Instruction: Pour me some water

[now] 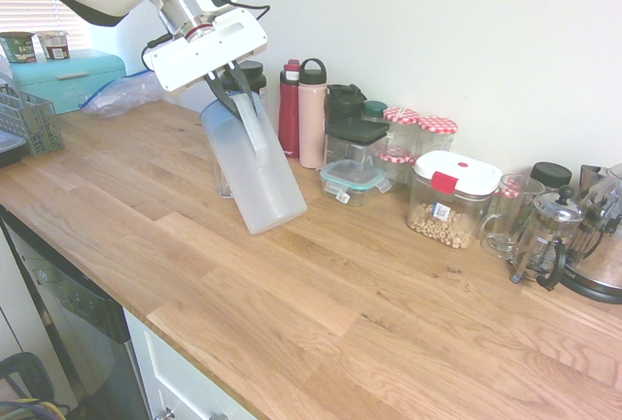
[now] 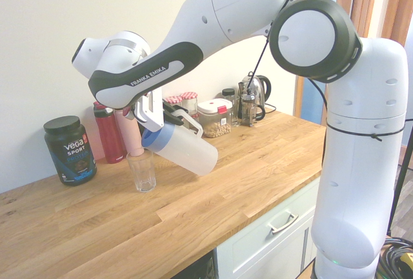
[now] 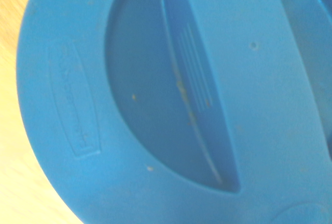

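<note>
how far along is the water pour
Done: the pincer is shut on the pitcher by its handle and has it off the counter. In hand: the pitcher is tipped, blue lid end just above the glass. Left: no water shows in the glass, so the pour itself remains, then setting the pitcher down.

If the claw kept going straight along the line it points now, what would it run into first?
The claw is shut on the pitcher by its handle, pointing down at a slant. Straight on lies the bare counter, away from the glass; depth is uncertain.
</note>
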`<state>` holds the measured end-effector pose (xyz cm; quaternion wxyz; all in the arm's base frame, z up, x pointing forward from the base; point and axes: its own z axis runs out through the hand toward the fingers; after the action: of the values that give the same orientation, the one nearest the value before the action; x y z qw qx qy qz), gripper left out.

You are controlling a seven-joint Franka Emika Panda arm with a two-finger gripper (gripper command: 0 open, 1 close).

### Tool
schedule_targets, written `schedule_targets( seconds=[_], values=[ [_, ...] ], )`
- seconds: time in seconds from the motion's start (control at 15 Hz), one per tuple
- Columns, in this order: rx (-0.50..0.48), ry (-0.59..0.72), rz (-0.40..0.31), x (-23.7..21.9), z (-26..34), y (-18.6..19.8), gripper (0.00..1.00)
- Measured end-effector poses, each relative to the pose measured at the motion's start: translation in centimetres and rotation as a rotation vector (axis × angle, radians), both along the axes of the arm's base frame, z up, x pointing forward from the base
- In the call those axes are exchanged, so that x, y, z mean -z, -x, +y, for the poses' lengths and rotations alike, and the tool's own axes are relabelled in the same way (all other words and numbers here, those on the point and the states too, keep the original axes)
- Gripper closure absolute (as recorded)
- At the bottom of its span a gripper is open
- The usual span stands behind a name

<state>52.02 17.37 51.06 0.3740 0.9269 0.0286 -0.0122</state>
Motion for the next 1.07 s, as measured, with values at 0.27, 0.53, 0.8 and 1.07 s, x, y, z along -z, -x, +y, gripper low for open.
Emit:
schedule_targets(
  seconds=[0.27,0.53,0.8,1.07],
  values=[
    [0.093,-0.147,-0.095,-6.0,-3.3,-0.5,1.0],
    [0.268,-0.341,-0.213,-10.5,-12.3,1.2,1.0],
    [0.44,-0.467,-0.323,-8.1,-20.5,4.0,1.0],
    [0.586,-0.565,-0.453,-5.5,-25.4,7.3,1.0]
  ],
)
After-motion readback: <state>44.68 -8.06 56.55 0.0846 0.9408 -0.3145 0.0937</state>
